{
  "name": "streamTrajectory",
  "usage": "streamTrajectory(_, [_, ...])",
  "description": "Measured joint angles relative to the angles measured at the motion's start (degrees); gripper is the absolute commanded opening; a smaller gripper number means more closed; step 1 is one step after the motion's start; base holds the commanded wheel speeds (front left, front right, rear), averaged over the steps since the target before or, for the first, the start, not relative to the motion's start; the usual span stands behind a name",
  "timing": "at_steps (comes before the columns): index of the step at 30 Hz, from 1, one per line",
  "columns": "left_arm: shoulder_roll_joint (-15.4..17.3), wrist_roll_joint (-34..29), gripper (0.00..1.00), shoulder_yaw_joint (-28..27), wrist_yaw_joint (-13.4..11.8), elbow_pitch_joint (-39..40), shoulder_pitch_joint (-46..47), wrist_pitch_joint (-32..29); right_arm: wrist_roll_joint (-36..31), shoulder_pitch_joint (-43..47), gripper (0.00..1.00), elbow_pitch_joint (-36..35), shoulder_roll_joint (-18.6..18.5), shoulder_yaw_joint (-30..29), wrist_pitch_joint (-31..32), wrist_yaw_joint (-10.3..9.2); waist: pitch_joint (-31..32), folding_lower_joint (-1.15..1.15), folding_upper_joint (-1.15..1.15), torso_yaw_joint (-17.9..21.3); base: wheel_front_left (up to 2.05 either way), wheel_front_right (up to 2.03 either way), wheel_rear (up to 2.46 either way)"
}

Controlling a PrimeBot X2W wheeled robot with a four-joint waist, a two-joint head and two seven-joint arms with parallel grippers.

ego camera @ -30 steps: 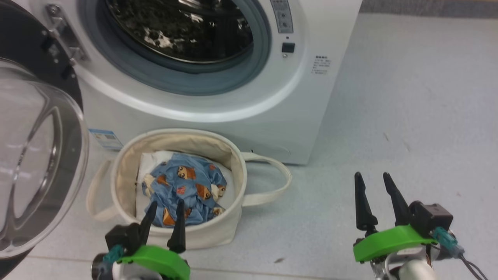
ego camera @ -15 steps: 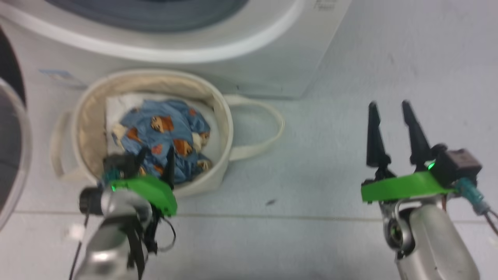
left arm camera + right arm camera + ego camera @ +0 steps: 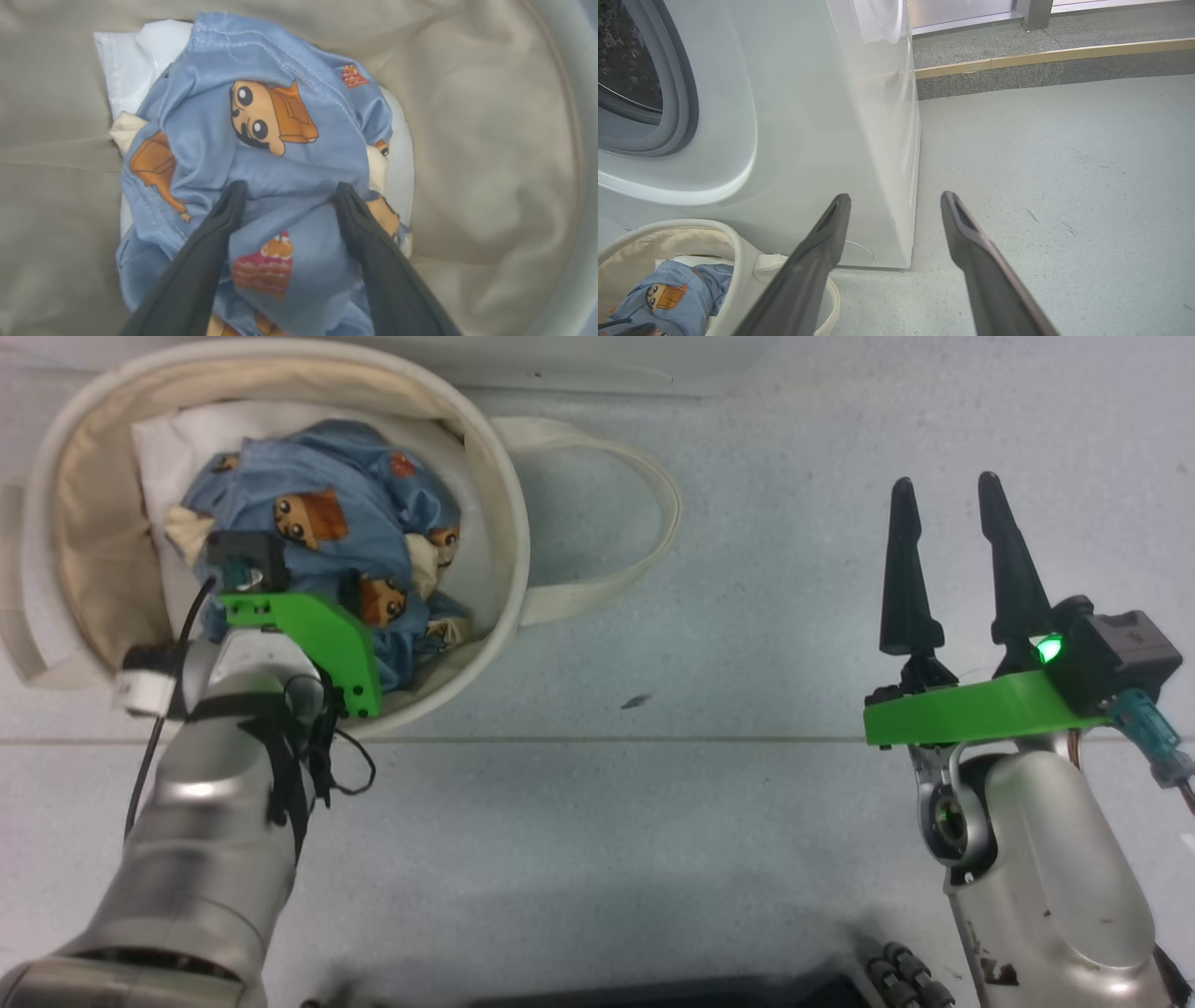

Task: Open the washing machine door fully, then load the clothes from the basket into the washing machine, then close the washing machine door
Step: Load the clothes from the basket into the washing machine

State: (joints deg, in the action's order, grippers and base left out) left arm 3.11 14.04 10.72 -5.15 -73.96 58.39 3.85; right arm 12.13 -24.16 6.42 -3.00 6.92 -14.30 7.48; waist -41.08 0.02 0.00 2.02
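**Left wrist view: left gripper (image 3: 289, 186) spread over the clothes (image 3: 261, 140) in the basket (image 3: 490, 140)**

1. Position of the load. The clothes lie as a crumpled blue mound on a white liner (image 3: 121, 51) at the bottom of the basket. The basket stands on the floor (image 3: 747, 616) directly before the washing machine (image 3: 808, 116).

2. Left arm. In the head view the left arm reaches down into the basket from above. In the left wrist view its two fingers stand wide apart and hold nothing. The tips appear to meet the fabric, with a raised fold lying between them.

3. Governing relation. The mound lies straight ahead of the left fingers and beneath them. It shows no marked long axis, so finger orientation matters little. Closing on the fold between the tips is judged sufficient for a grasp. Risk: pinching the liner together with the cloth.

4. Strap (image 3: 644, 476). One loop handle sticks out above the floor to the right of the basket, clear of both arms.

5. Right gripper (image 3: 945, 485). It hangs over bare floor, well apart from the basket, fingers wide apart and empty. The left arm is plainly the nearer one.

6. Machine. The right wrist view shows the drum mouth (image 3: 626, 70) uncovered, so loading is judged to be the current step.
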Motion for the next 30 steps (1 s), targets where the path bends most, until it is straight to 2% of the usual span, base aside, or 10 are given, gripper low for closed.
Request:
streamTrajectory(5, [0.6, -1.5, 1.0, 1.6, -3.7, -0.3, 2.7, -5.4, 0.0, -0.7, 1.0, 0.0, 0.0, 1.1, 0.0, 0.0, -2.2, -0.02, 0.0, 0.3, 0.0, 0.0, 0.0])
streamTrajectory(10, [0.9, -3.4, 1.0, 3.9, -6.3, -0.4, 4.6, -10.7, 0.0, -2.2, 1.0, -0.3, 0.0, 1.8, 0.0, 0.0, -4.3, -0.02, 0.0, 0.6, 0.0, 0.0, 0.0])
streamTrajectory(16, [1.1, -5.0, 1.0, 6.0, -6.5, -0.4, 7.1, -10.9, 0.0, -2.8, 1.0, -0.5, 0.0, 2.5, 0.0, 0.0, -6.7, -0.01, 0.0, 1.2, 0.0, 0.0, 0.0])
streamTrajectory(20, [1.0, -5.2, 1.0, 6.5, -6.7, -0.4, 7.7, -13.1, 0.0, -3.1, 1.0, -0.7, -0.1, 2.5, 0.0, 0.0, -7.9, -0.01, 0.0, 1.4, 0.0, 0.0, 0.0])
streamTrajectory(21, [1.0, -5.2, 0.56, 6.5, -6.7, -0.4, 7.7, -13.1, 0.0, -3.2, 1.0, -0.8, -0.1, 2.4, 0.0, 0.0, -7.9, -0.01, 0.0, 1.4, 0.0, 0.0, 0.0])
streamTrajectory(22, [1.0, -5.2, 0.0, 6.5, -6.6, -0.4, 7.7, -13.1, 0.0, -3.3, 1.0, -0.8, -0.1, 2.4, 0.0, 0.0, -7.9, -0.01, 0.0, 1.4, 0.0, 0.0, 0.0])
streamTrajectory(26, [1.0, -3.7, 0.0, 6.1, -5.9, -0.5, 7.5, -10.7, -0.7, -3.7, 1.0, -0.8, -0.1, 2.0, 0.0, 0.0, -7.3, -0.01, 0.0, 1.0, 0.0, 0.0, 0.0])
streamTrajectory(30, [1.3, -2.7, 0.0, 5.1, -6.9, -0.5, 7.0, -1.8, -1.7, -3.8, 1.0, -0.8, -0.1, 1.4, 0.0, 0.01, -5.6, -0.02, 0.0, 0.6, 0.0, 0.0, 0.0])
